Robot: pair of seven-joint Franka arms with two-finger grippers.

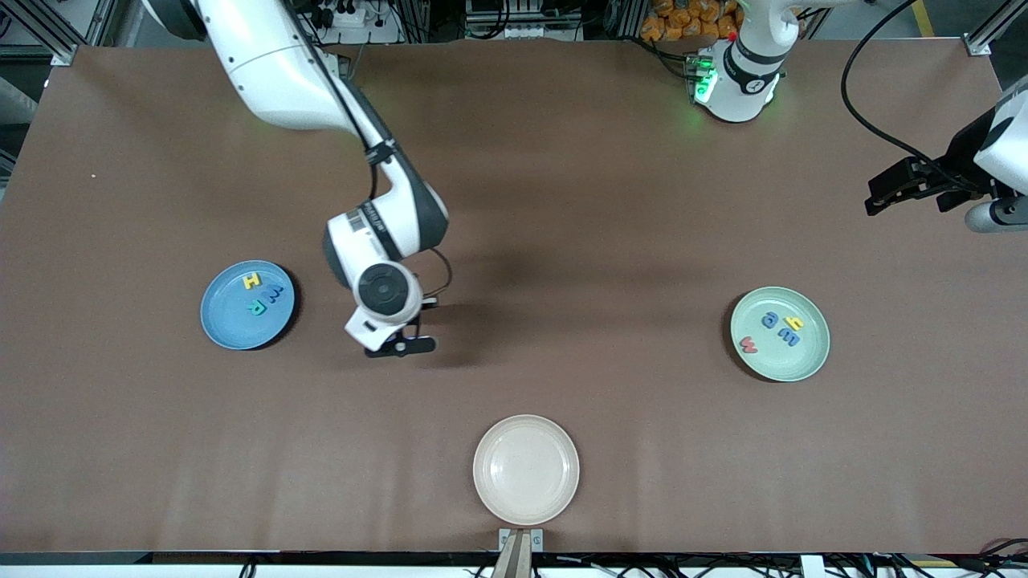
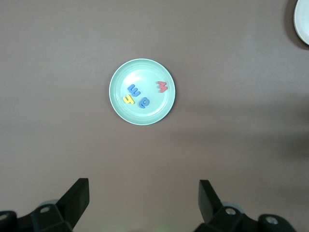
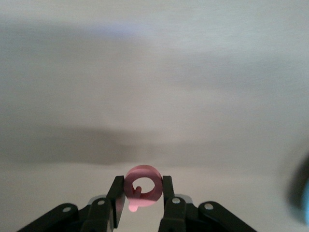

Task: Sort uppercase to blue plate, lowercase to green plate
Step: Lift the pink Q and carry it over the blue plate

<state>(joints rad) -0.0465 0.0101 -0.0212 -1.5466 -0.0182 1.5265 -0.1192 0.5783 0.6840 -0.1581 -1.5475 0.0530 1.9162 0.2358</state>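
Right gripper (image 3: 141, 195) is pinching the red Q (image 3: 141, 188) over bare worktop (image 1: 562, 201) beside the blue plate (image 1: 221, 321), so you're carrying the last capital to H, W, R | left gripper (image 2: 142, 203) is waiting wide open, empty, above the green plate (image 2: 120, 104), which is holding all four lowercase letters.

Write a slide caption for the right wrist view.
Right gripper shut on red Q, above the brown table.

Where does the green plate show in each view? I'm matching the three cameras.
Front view: green plate toward the left arm's end of the table.
Left wrist view: green plate, mid-picture.
Right wrist view: not in it.
Shared landmark: red w on it.
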